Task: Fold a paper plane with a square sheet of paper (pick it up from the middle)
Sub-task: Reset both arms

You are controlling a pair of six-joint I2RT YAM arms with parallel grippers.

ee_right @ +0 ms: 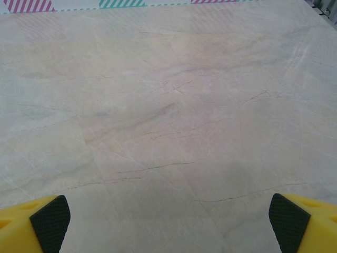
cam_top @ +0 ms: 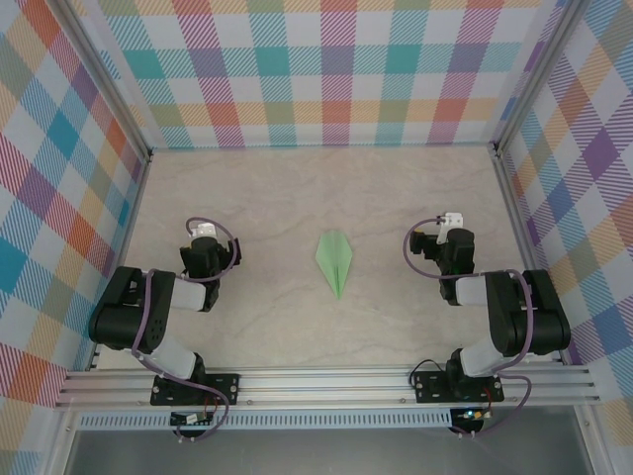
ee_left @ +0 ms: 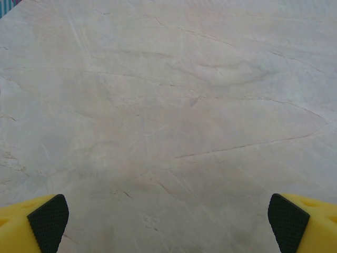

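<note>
A pale-green paper plane [cam_top: 335, 259] lies flat in the middle of the table, its sharp point toward the near edge and its wider tail away. My left gripper [cam_top: 205, 236] rests well to its left, and the right gripper [cam_top: 453, 226] well to its right; neither touches it. In the left wrist view the yellow fingers [ee_left: 37, 224] stand wide apart over bare table, so that gripper [ee_left: 168, 221] is open and holds nothing. The right wrist view gives the same picture: black pads [ee_right: 50, 216] far apart, right gripper [ee_right: 168, 219] open over bare tabletop.
The pale marbled tabletop [cam_top: 297, 188] is ringed by checked walls [cam_top: 326, 69] at the back and both sides. An aluminium rail [cam_top: 326, 384] carrying both arm bases runs along the near edge.
</note>
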